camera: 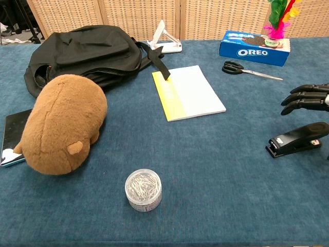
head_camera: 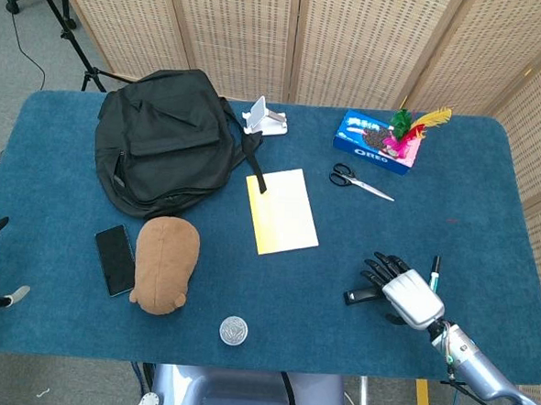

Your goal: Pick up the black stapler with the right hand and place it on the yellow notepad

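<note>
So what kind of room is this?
Probably a robot test lab, not a home: a blue table set with mixed things like scissors and a stapler, woven screens behind, and a tripod beside it.

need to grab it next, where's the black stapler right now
The black stapler lies flat on the blue table, front right in the head view, just below the right hand and right of the yellow notepad.

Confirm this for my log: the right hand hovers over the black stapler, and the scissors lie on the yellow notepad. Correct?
Not quite. The scissors lie on the bare table beside the Oreo box, off the yellow notepad, as the head view shows. The right hand does hover over the black stapler.
</note>
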{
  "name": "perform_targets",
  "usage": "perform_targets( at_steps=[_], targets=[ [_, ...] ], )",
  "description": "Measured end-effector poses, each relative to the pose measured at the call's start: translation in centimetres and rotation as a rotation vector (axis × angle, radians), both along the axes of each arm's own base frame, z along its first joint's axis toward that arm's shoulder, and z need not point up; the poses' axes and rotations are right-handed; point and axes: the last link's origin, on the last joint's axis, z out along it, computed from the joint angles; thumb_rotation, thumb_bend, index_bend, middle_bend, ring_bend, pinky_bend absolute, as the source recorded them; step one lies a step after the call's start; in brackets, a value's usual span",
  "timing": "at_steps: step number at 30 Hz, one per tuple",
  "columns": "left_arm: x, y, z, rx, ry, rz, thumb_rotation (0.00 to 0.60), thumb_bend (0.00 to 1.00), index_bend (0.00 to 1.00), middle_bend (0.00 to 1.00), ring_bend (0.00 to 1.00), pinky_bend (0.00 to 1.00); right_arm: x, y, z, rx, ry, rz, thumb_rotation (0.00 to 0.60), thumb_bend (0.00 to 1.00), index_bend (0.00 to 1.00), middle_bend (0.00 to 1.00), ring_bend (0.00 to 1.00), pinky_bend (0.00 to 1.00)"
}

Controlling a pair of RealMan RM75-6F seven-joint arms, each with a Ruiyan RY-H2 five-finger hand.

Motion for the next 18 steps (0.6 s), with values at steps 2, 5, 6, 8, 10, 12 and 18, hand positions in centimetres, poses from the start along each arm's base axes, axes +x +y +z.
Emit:
perform_targets(
  at_steps=[2, 5, 6, 8, 10, 12, 18],
  targets=[
    [0.1, -0.1, 0.0, 0.002, 0.001, -0.003, 0.6, 0.0, 0.0, 0.0, 0.0, 0.0, 0.4, -0.2, -0.6, 0.001, -0.011, 0.009, 0.6, 0.21, 0.31, 0.3, 0.25, 0.29],
    [0.1, -0.2, 0.0, 0.003, 0.001, -0.007, 0.6, 0.0, 0.0, 0.0, 0.0, 0.0, 0.6, -0.6, -1.4, 0.001, -0.012, 0.019, 0.6, 0.31, 0.37, 0.34, 0.29, 0.31],
    [0.2, -0.2, 0.0, 0.003, 0.001, -0.008, 0.6, 0.0, 0.0, 0.0, 0.0, 0.0, 0.7, -0.7, -1.7, 0.002, -0.012, 0.021, 0.6, 0.35, 0.4, 0.36, 0.31, 0.32],
    [0.2, -0.3, 0.0, 0.004, 0.0, -0.009, 0.6, 0.0, 0.0, 0.0, 0.0, 0.0, 0.9, -0.9, -2.0, 0.002, -0.013, 0.025, 0.6, 0.41, 0.47, 0.42, 0.37, 0.35],
    [0.2, -0.3, 0.0, 0.005, -0.001, -0.009, 0.6, 0.0, 0.0, 0.0, 0.0, 0.0, 1.1, -1.0, -2.1, -0.004, -0.018, 0.031, 0.6, 0.46, 0.53, 0.49, 0.43, 0.37],
    [0.2, -0.3, 0.1, 0.006, -0.002, -0.007, 0.6, 0.0, 0.0, 0.0, 0.0, 0.0, 1.2, -1.1, -2.2, -0.016, -0.031, 0.039, 0.6, 0.51, 0.58, 0.53, 0.47, 0.38],
    [0.0, -0.1, 0.1, 0.005, -0.007, 0.005, 0.6, 0.0, 0.0, 0.0, 0.0, 0.0, 1.8, -1.6, -1.9, -0.051, -0.09, 0.071, 0.6, 0.59, 0.6, 0.55, 0.49, 0.38]
  ],
)
